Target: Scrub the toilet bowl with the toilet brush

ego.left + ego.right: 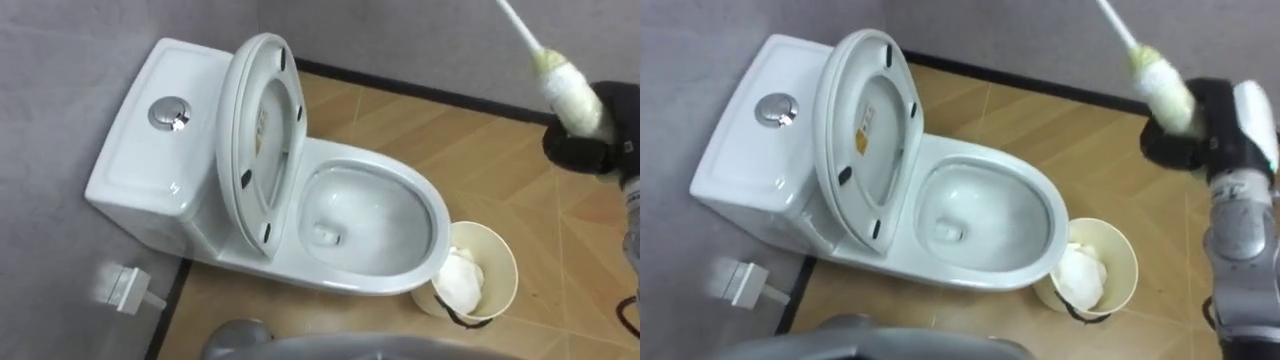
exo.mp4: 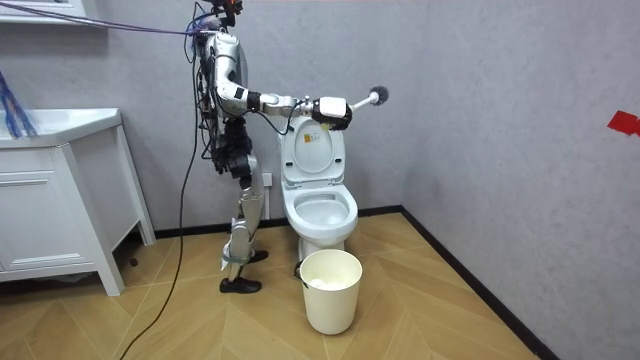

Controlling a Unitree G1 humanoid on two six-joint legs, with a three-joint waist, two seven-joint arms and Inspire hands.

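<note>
The right hand (image 1: 585, 145) is clenched around the toilet brush (image 1: 568, 92), gripping it by the lower end of the thick pale part of its handle. From there the thin white shaft runs up and away toward the wall. In the room view the bristle head (image 2: 378, 96) sticks out past the hand on the room view's right, level with the top of the raised seat and lid (image 1: 262, 140). The brush is therefore held in the air, head up and pointing away from its target. The open toilet bowl (image 1: 440, 215) lies well below the hand and toward the robot's left, with the wastebasket (image 1: 505, 262) just beside its front rim. The robot stands next to the toilet, and I'd say the brush must be tipped head-down and swung left into the bowl.
</note>
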